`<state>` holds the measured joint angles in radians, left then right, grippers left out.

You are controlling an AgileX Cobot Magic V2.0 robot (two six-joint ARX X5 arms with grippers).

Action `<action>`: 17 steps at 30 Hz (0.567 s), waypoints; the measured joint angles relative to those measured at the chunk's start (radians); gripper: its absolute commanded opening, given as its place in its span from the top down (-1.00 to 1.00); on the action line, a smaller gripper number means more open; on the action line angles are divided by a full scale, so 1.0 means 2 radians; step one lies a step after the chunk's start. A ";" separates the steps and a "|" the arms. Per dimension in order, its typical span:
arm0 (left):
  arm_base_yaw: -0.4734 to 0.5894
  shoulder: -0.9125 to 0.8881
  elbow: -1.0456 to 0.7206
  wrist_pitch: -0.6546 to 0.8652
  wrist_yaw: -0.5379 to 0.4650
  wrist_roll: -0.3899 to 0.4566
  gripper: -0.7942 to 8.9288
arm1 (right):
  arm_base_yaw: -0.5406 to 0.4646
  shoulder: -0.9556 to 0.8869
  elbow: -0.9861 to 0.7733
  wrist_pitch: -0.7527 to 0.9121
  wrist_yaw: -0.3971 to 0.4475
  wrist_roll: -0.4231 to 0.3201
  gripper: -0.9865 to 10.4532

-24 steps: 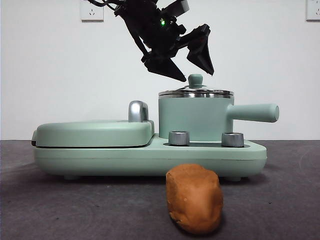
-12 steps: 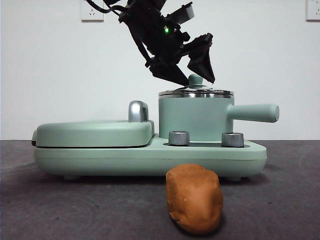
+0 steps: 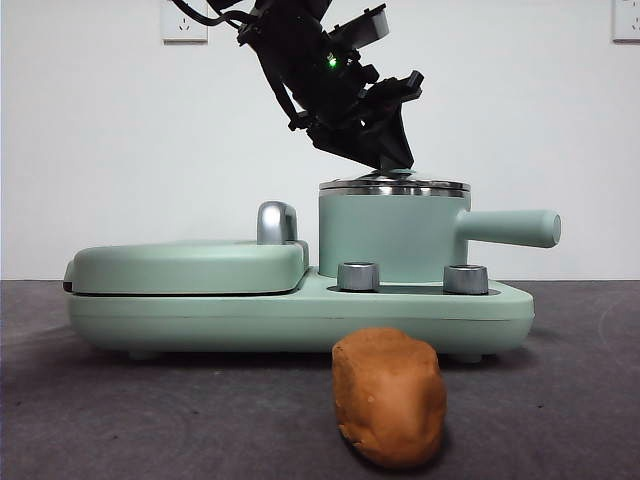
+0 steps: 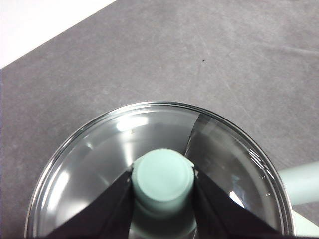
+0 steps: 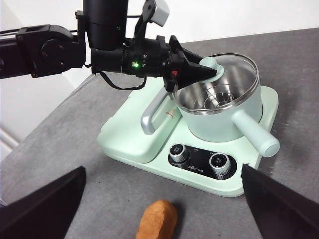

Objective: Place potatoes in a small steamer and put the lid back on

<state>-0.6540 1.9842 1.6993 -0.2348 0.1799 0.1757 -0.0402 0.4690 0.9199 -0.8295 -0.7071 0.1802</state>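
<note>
Orange-brown and matte, the potato (image 3: 389,397) lies on the dark grey bench (image 3: 560,400) just in front of the mint-green cooker base (image 3: 300,318), nearer the camera than anything else and well apart from both arms. From the right wrist view it shows as a small lump (image 5: 158,220) on the bench before the base's two steel dials (image 5: 199,157).

On the base, behind the dials, stands the small steamer (image 3: 392,235), its stubby handle (image 3: 510,227) pointing off to the side away from the flat griddle cover (image 3: 185,265) and its chrome handle (image 3: 277,222). The lid (image 4: 149,144) sits on the steamer's steel rim — glass with a shiny edge and a mint-green knob (image 4: 163,178) at its centre.

The left gripper (image 3: 385,150) comes down from above the steamer at a slant, and its black fingers (image 4: 107,211) are closed against the knob, one on each side, touching it.

The right gripper (image 5: 164,209) hangs high over the bench in front of the base — its fingers spread wide apart, holding nothing, with the potato between and below them.
</note>
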 measured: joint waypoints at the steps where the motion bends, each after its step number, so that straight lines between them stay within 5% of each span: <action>1: 0.000 0.000 0.000 0.000 0.000 0.001 0.60 | 0.000 0.000 0.000 0.000 0.000 0.000 -0.04; 6: 0.000 0.001 0.000 0.005 0.000 0.005 0.80 | 0.000 0.000 0.000 -0.003 0.000 0.000 -0.04; 17: 0.002 0.005 0.015 0.004 0.001 0.008 0.81 | 0.000 0.000 0.000 -0.011 0.000 0.000 -0.04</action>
<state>-0.6495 1.9945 1.7290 -0.2260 0.1818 0.1913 -0.0402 0.4690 0.9199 -0.8524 -0.7067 0.1810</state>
